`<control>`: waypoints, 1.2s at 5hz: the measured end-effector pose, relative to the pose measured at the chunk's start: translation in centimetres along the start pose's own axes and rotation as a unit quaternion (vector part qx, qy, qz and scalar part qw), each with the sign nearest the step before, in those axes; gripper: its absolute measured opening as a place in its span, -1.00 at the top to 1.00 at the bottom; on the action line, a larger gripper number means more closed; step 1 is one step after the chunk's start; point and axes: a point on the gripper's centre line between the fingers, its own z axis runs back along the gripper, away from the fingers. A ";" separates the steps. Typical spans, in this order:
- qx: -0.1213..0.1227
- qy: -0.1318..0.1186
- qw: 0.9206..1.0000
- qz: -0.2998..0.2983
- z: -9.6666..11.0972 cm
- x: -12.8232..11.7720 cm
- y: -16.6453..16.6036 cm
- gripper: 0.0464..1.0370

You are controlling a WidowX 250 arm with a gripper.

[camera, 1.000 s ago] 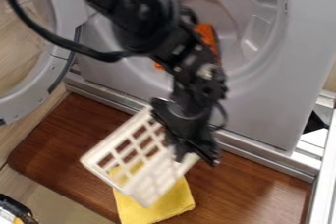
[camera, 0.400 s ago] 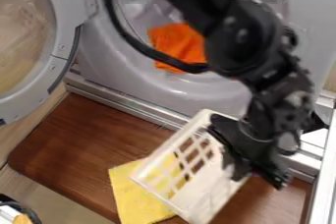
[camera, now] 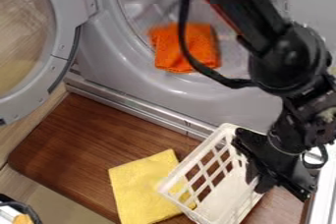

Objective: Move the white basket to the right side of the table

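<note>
The white basket [camera: 230,196] is seen at the lower right of the brown desk [camera: 98,139], with one corner over the yellow cloth [camera: 138,188]. Its right-hand wall is gripped by the claw [camera: 277,179]. It can be judged as light, rather stiff plastic, slightly slippery; the thin lattice should not be squeezed strongly. A hold at the upper rim is advised. No writing can be read on it.
</note>
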 end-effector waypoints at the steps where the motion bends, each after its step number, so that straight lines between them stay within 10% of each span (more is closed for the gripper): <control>1: -0.007 0.008 1.000 -0.005 -0.4 0.6 -0.6 0.45; 3: 0.001 0.007 1.000 -0.009 -0.2 0.8 -0.5 -0.76; 6: -0.011 -0.018 1.000 -0.018 0.9 1.6 -0.9 -0.93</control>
